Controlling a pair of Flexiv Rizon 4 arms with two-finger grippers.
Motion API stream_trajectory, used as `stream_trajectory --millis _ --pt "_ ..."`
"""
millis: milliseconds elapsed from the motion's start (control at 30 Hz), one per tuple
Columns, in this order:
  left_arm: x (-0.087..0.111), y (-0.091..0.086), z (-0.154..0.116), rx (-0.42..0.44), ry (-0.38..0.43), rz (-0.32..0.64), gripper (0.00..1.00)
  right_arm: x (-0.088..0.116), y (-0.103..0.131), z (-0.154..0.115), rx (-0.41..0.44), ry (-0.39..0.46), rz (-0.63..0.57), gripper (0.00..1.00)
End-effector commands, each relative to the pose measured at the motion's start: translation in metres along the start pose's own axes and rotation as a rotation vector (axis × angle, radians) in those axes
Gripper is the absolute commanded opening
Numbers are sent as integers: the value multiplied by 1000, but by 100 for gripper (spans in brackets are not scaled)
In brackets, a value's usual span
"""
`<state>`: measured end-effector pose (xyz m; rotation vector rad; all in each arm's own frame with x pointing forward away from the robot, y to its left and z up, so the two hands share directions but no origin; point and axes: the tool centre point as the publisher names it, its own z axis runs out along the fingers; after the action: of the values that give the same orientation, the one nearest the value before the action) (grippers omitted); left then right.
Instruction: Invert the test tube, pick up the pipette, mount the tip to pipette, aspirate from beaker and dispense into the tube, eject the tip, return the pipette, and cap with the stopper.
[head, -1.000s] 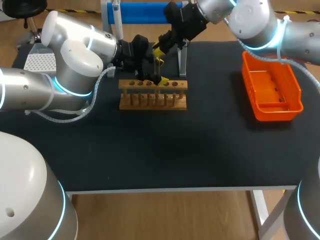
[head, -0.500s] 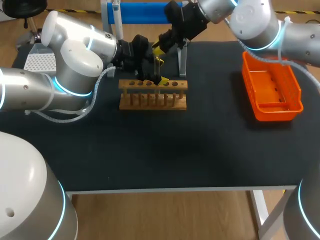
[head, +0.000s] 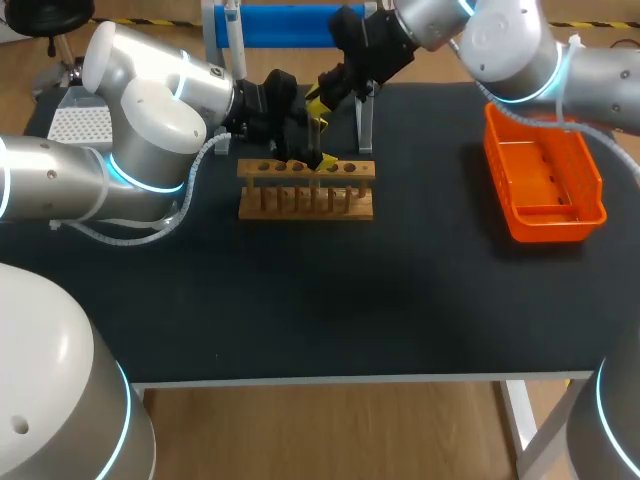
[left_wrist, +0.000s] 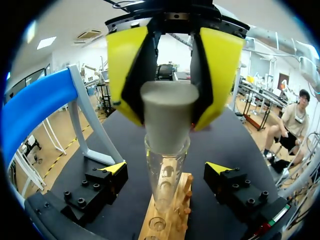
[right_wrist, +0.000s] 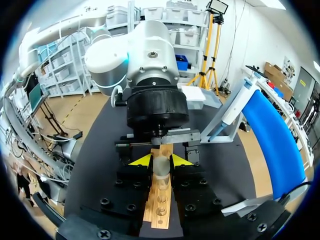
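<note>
Found the left arm (head: 150, 130) lying in low over the bench (head: 300, 300), its left tool (left_wrist: 166, 167) spread wide, one finger on each side of the test tube (left_wrist: 164, 175) and neither touching the glass. Saw the tube standing upright between those fingers, its foot in a hole of the wooden rack (left_wrist: 172, 220) directly under the tool. Noted a grey stopper (left_wrist: 167, 115) seated in the tube's mouth, just above the left tool's fingertips. Found the right tool (right_wrist: 160, 161) pinching that stopper from two sides, yellow tips pressed flat against it, set above the left tool and facing it head on. Made out the rack lying lengthways under both tools, with a row of open holes showing between the right tool's fingers, nearer its wrist than the tube. Spotted the pipette (right_wrist: 232, 112) hanging on its blue stand (right_wrist: 275, 135), off to one side of the right tool and behind the rack, well apart from both tools. Saw one grey leg of the stand planted on the bench just beside the right tool. Placed the orange basket (head: 560, 225) farther out on the right arm's side, resting on the bench well apart from either tool, its far end partly below the right arm (head: 510, 45). Could not judge any liquid level inside the tube.
</note>
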<state>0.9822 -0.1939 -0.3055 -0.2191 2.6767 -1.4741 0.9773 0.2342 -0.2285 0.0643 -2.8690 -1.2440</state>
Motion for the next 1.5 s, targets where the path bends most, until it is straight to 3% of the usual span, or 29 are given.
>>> stream_trajectory --millis 33,567,600,633,700,733,767,1167,1467,1500 --pt "-1 0 0 -2 1 -1 100 -1 -1 0 10 5 4 0" --pt "-1 0 0 -2 1 -1 100 9 -9 7 43 23 11 0" --pt "-1 0 0 -2 1 -1 100 10 -9 8 46 24 14 8" --pt "-1 0 0 -2 1 -1 100 10 -10 8 48 25 15 28" --pt "-1 0 0 -2 1 -1 100 11 -12 8 51 27 19 48" --pt "-1 0 0 -2 1 -1 100 12 -13 8 51 28 20 88" --pt "-1 0 0 -2 1 -1 100 12 -14 7 51 28 21 100" --pt "-1 0 0 -2 1 -1 100 11 -18 -16 -104 1 6 100" --pt "-1 0 0 -2 1 -1 100 13 -12 -24 -299 27 -46 100" --pt "-1 0 0 -2 1 -1 100 14 -11 -25 -322 30 -57 94"
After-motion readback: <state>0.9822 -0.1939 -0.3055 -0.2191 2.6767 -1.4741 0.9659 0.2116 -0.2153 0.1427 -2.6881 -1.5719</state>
